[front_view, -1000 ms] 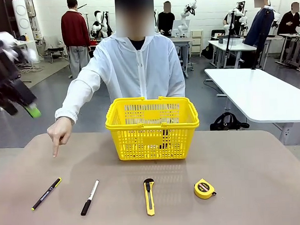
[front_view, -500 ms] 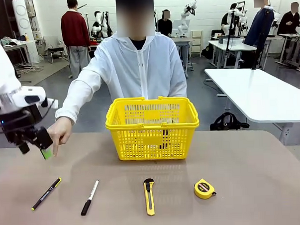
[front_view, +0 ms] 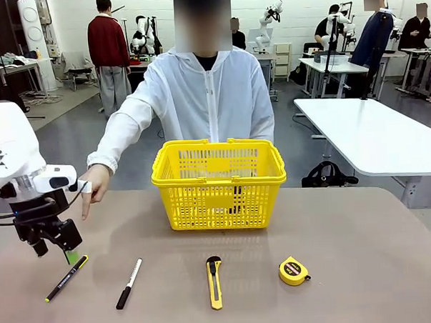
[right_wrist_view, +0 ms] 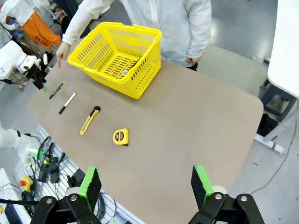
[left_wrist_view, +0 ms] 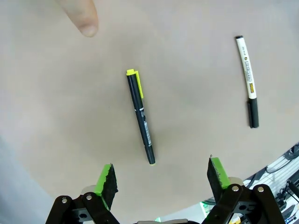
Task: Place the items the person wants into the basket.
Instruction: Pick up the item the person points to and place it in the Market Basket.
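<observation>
Pen lies near the table's left front edge, with bare top all round it. Your left gripper hangs just above it, spread and empty. Tape measure sits front right, clear of the basket. Your right gripper, high up, gapes empty.

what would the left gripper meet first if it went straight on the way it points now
Most likely the black pen, lying on the table ahead of the left gripper, between its open fingers; how far is unclear.
</observation>
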{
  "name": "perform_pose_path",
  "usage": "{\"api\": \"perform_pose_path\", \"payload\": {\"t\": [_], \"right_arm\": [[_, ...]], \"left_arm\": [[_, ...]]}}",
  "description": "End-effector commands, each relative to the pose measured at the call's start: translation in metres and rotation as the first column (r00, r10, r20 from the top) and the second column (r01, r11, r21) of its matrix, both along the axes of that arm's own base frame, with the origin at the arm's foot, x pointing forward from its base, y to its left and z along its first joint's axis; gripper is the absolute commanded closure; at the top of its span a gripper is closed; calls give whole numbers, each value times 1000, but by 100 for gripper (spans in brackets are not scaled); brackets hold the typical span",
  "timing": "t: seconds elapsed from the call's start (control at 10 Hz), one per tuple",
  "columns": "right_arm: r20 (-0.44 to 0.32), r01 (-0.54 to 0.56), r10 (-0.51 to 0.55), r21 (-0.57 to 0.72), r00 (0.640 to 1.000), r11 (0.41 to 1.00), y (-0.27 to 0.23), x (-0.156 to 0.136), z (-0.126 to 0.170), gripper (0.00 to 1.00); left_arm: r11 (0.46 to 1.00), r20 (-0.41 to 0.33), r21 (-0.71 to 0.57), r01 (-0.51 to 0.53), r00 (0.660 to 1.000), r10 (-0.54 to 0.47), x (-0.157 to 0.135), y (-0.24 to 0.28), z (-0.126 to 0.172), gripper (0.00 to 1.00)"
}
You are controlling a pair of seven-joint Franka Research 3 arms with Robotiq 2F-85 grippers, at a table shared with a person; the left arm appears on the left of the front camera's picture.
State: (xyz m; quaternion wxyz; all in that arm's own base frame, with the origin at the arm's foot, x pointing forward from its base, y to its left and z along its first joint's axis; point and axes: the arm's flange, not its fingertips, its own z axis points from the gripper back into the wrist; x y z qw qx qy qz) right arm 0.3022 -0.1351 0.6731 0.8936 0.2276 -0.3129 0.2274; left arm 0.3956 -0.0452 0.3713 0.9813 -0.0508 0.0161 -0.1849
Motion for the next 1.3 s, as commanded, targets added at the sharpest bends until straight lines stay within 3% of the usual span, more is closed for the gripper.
{"api": "perform_pose_path", "payload": {"t": [0.0,0.7,1.2], "right_arm": [[3,3,-3,-2,1000,1000,0,2,0,0],[3,3,-3,-2,1000,1000,0,2,0,0],[3,3,-3,-2,1000,1000,0,2,0,0]], "left_arm": [[998,72,51,-40,997,36,4,-2,-15,0],[995,65,96,40,997,-46,3,-5,-53,0],[988,107,134,73,990,-88,-5,-9,-66,0]]}}
